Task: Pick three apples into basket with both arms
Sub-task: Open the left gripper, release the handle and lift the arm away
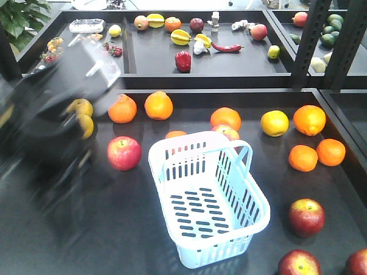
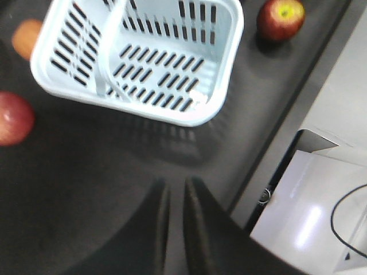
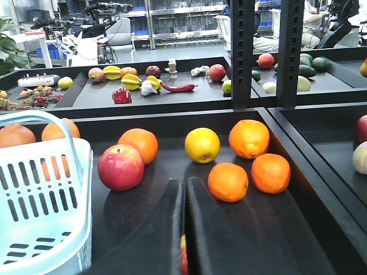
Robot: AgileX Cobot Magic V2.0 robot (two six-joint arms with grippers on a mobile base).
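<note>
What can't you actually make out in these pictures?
Front view: the left arm is a blur, half hiding the yellow fruits behind it.
Front view: the corner apple is cut off by the frame's edges.
Left wrist view: the red apple is cut by the left edge.
Right wrist view: a red-yellow sliver between the right fingers; too little shows to name it.

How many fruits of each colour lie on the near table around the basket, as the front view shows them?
Red apples: 5
Oranges: 7
Yellow fruits: 3, two of them partly hidden at the left
Total: 15
</note>
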